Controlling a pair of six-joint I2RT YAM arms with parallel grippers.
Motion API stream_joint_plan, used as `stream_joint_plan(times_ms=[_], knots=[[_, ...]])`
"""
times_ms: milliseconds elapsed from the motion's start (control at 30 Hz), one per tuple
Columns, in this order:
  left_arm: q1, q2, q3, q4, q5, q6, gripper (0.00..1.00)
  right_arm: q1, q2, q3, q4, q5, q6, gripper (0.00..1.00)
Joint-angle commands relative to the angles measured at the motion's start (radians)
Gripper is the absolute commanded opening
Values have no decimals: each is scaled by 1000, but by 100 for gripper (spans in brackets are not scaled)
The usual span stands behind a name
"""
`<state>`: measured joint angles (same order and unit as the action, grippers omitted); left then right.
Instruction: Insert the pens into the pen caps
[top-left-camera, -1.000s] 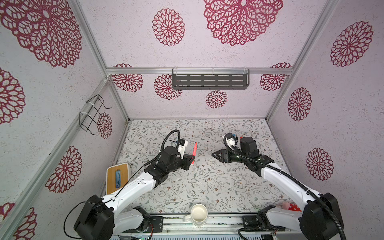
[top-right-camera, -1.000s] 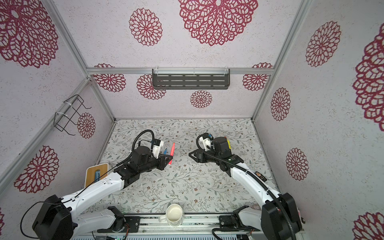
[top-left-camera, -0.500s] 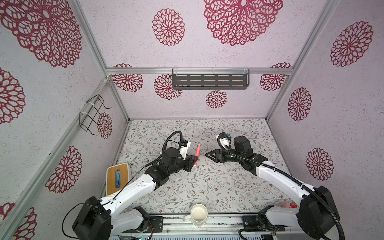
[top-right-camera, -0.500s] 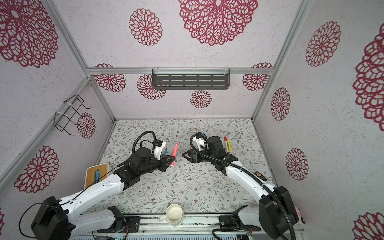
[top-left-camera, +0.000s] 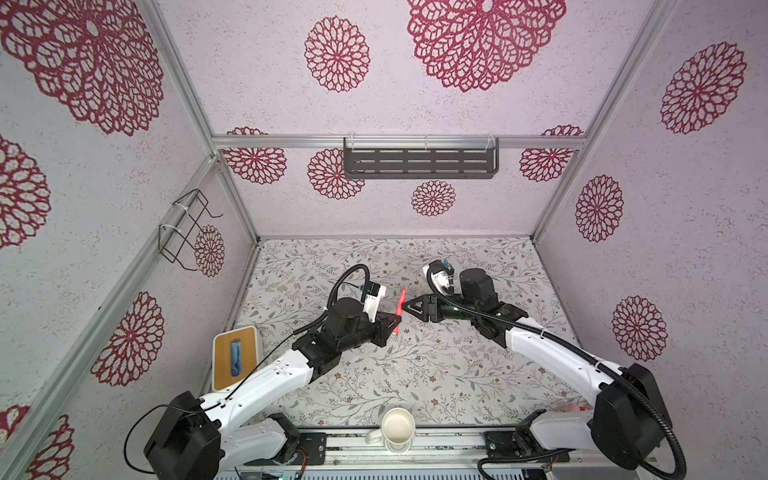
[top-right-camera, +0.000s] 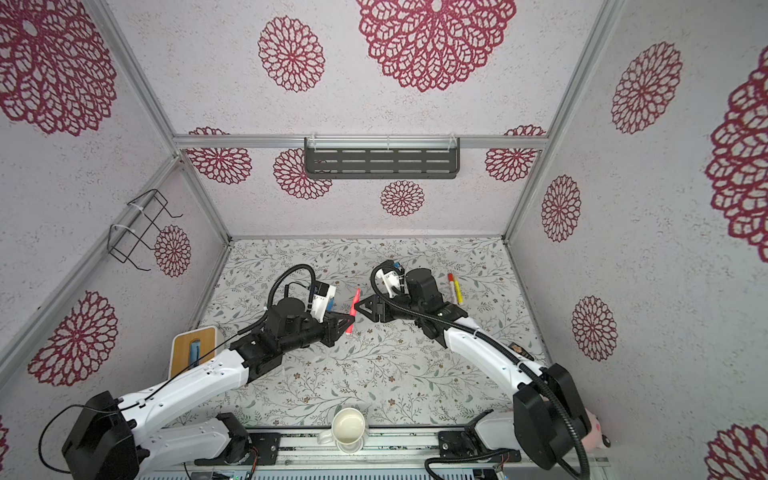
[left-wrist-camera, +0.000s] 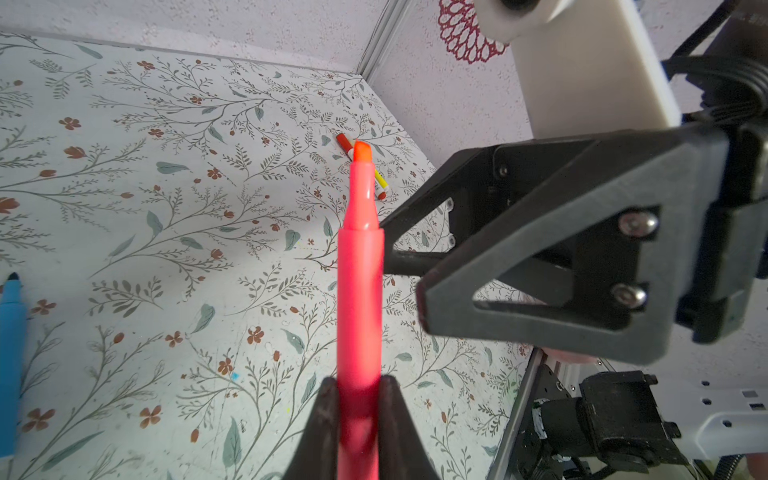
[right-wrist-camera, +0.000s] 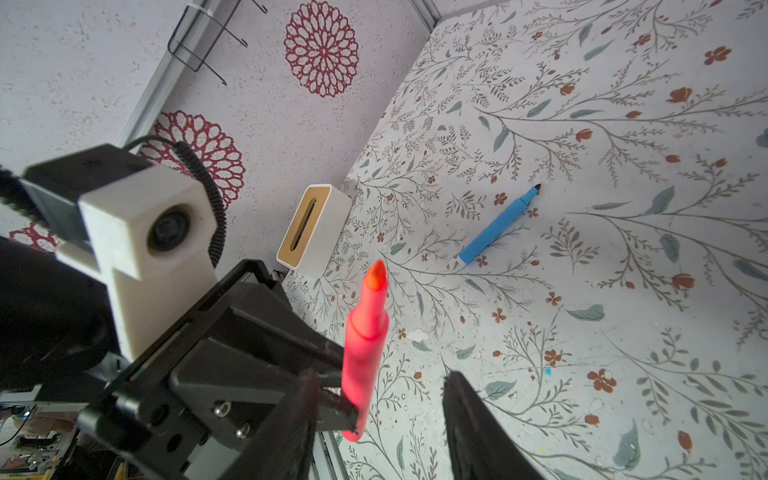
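Observation:
My left gripper (top-left-camera: 395, 321) (top-right-camera: 348, 318) (left-wrist-camera: 360, 384) is shut on the lower barrel of an uncapped pink pen (top-left-camera: 400, 308) (top-right-camera: 354, 306) (left-wrist-camera: 360, 282) (right-wrist-camera: 365, 345), held above the table with its tip up. My right gripper (top-left-camera: 406, 305) (top-right-camera: 359, 305) (right-wrist-camera: 380, 378) stands open right beside the pen, with nothing held between its fingers. An uncapped blue pen (left-wrist-camera: 10, 332) (right-wrist-camera: 494, 228) lies on the table. A yellow pen (top-right-camera: 456, 291) (left-wrist-camera: 379, 178) lies at the back right beside a pale pen with a red end. No loose pen caps show.
A white box with a wooden slotted top (top-left-camera: 235, 357) (right-wrist-camera: 313, 224) stands at the left table edge. A white mug (top-left-camera: 397, 428) sits at the front rail. A dark shelf (top-left-camera: 419, 164) and a wire rack (top-left-camera: 183, 228) hang on the walls.
The right gripper has swung left up to the pink pen. The left gripper has carried the pen a little to the right, so the two now nearly meet.

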<state>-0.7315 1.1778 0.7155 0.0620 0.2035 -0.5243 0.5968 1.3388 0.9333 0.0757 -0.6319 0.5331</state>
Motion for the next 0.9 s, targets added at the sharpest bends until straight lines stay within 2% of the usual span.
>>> stream_joint_plan(times_ms=[0, 467, 867], knots=[[-16, 1, 35, 35, -11, 2, 15, 16, 11, 36, 54, -14, 18, 50], [-26, 27, 41, 45, -13, 6, 14, 39, 45, 48, 77, -17, 30, 40], [-27, 40, 45, 53, -28, -4, 14, 49, 53, 47, 87, -14, 39, 14]])
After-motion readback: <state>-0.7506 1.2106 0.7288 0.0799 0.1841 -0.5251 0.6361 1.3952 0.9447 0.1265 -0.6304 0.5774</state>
